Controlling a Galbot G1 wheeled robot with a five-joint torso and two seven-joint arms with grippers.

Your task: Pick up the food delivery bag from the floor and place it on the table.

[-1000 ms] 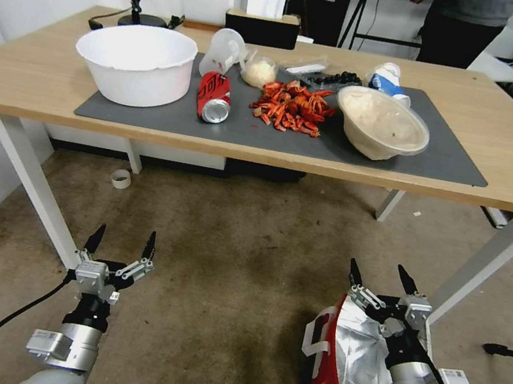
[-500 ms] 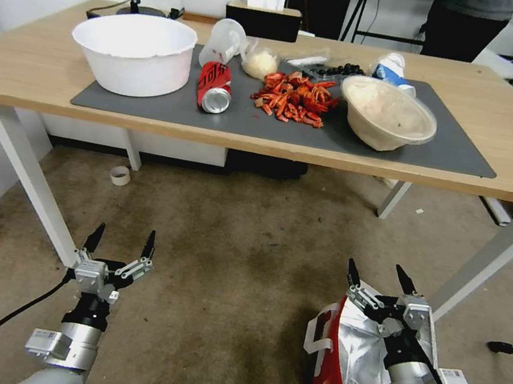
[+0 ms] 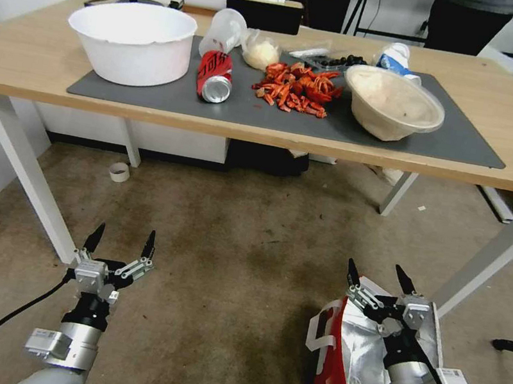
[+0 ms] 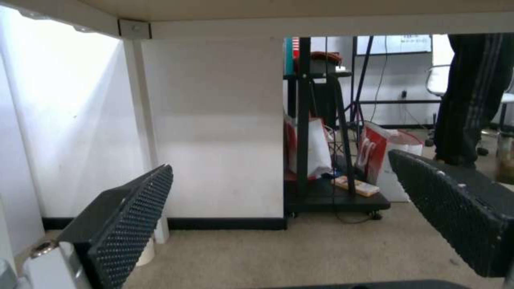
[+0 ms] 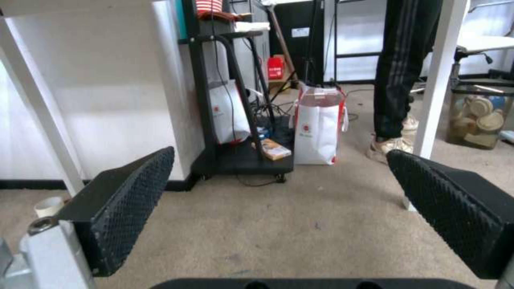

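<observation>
Food delivery bag point(image 3: 352, 356) beneath spread right tool point(image 3: 378, 277), forward-pointing

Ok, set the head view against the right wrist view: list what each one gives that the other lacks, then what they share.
Head view: the table top with the white bowl and red can, the food delivery bag on the floor beneath the right arm, and the left gripper, open. Right wrist view: a second white bag upright beside a black cart. Both: the floor, the table's white legs, the right gripper, open.
</observation>
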